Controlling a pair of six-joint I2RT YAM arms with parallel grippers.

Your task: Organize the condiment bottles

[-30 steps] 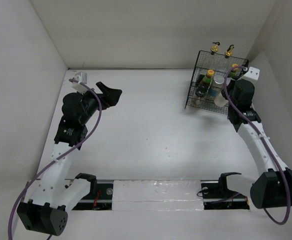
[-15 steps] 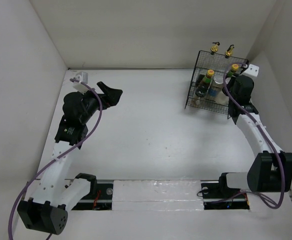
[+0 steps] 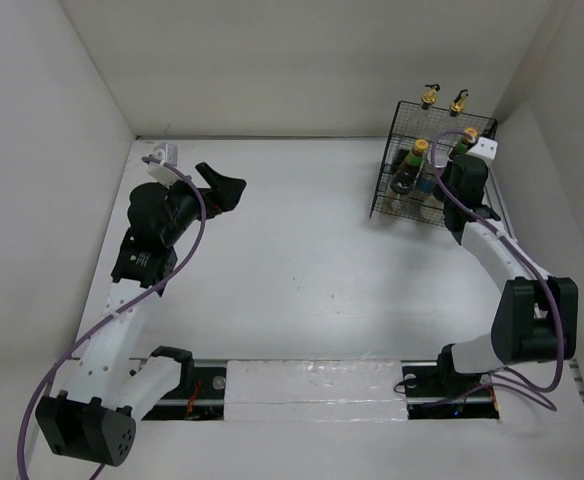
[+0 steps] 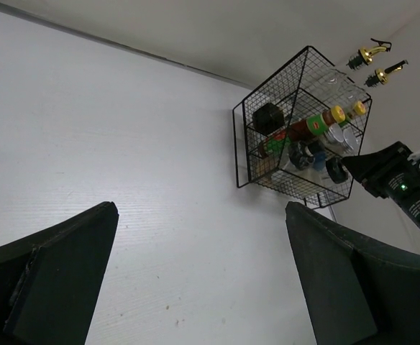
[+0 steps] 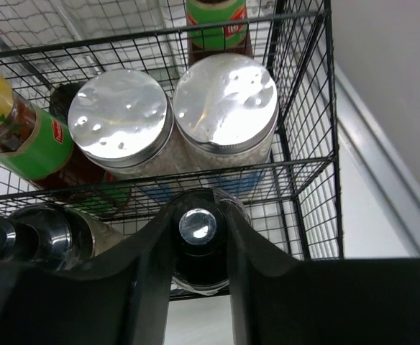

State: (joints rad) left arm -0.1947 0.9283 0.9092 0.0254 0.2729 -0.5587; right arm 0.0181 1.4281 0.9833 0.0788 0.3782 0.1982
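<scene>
Pinches a small bottle (image 5: pixel 198 226) between the fingers of the right gripper (image 5: pixel 198 210), at the near right corner of the wire basket (image 3: pixel 387 195). Reaches farther in over the basket than a second ago, hiding the pale bottle then seen at its front. Spreads the left gripper (image 4: pixel 203 287) fully, wider than before, above the table (image 3: pixel 292 260) at the far left. Shows two silver-lidded shakers (image 5: pixel 124 118) beside a green-labelled bottle (image 5: pixel 24 133) inside the basket, and gold-spouted bottles (image 3: pixel 429 96) at the far edge.
</scene>
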